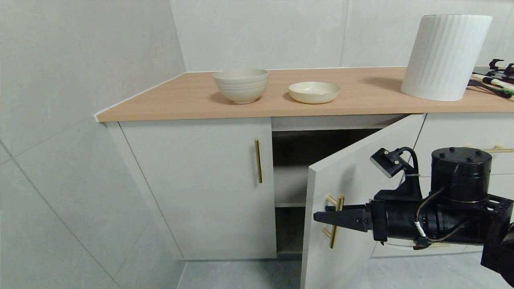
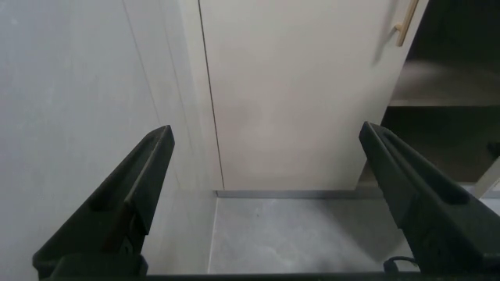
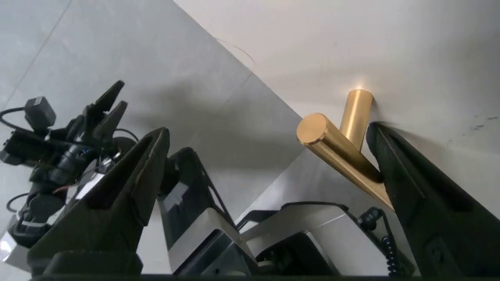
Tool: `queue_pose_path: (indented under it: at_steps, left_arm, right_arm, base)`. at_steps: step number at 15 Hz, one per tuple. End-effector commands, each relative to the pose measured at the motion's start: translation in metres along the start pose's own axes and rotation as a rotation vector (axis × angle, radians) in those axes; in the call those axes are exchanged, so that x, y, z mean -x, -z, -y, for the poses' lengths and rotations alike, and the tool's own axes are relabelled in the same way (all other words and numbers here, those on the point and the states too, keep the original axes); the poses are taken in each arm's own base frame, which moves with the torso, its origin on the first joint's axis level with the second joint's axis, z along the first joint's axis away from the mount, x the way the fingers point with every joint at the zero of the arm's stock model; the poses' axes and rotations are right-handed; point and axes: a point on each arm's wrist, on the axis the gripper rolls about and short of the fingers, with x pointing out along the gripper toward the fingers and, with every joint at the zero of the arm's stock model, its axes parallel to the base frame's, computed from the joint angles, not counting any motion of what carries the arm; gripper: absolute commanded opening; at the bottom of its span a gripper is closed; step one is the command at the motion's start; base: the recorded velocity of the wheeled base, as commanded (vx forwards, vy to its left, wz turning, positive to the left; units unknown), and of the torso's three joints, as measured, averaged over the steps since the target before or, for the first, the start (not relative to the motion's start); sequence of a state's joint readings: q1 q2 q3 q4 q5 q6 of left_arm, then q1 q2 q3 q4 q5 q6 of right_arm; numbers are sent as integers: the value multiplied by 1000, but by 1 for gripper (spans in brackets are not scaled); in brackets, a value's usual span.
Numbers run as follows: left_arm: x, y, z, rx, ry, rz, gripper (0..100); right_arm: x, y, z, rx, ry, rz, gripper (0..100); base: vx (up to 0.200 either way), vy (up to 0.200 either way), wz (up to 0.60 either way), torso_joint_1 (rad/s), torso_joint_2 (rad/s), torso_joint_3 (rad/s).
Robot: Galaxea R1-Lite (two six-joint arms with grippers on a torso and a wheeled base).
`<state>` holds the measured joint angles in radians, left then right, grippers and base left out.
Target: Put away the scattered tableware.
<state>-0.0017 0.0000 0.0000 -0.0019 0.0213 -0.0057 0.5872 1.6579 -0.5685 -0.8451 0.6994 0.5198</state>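
A deep beige bowl [image 1: 241, 85] and a shallow cream dish [image 1: 314, 92] stand side by side on the wooden countertop [image 1: 361, 100]. Below them the right cabinet door [image 1: 341, 176] stands partly swung out, showing dark shelves inside. My right gripper [image 1: 323, 216] is at that door's gold handle [image 1: 335, 220]. Its fingers are open, and the handle [image 3: 336, 144] lies between them, close to one finger [image 3: 414, 187]. My left gripper [image 2: 266, 134] is open and holds nothing, low down in front of the closed left door [image 2: 297, 94].
A tall white ribbed cylinder [image 1: 445, 56] stands on the counter's right, with dark utensils [image 1: 494, 80] beyond it. The closed left door has a gold handle [image 1: 258, 160]. A tiled wall [image 1: 60, 140] bounds the left side. Grey floor [image 2: 297, 234] lies below the cabinet.
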Motion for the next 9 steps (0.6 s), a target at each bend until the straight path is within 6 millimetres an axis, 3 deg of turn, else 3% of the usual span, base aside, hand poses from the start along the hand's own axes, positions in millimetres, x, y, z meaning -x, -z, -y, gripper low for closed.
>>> queue_pose_path:
  at_steps: [1,5,7,9]
  left_arm:
    - [0,0,0,0,0,-2,100]
    - [0,-2,0,-1,1,16,100]
    - [15,-46,4,-12,167,151,100]
    - [18,-97,6,-13,282,101,100]
  right_arm:
    - [1,1,-1,-3,-3,-4,100]
    - [0,2,1,-7,-2,-9,100]
    - [0,2,1,-7,-2,-9,100]
    - [0,2,1,-7,-2,-9,100]
  base:
    - [0,0,0,0,0,0]
    - [0,0,0,0,0,0]
    - [0,0,0,0,0,0]
    - [0,0,0,0,0,0]
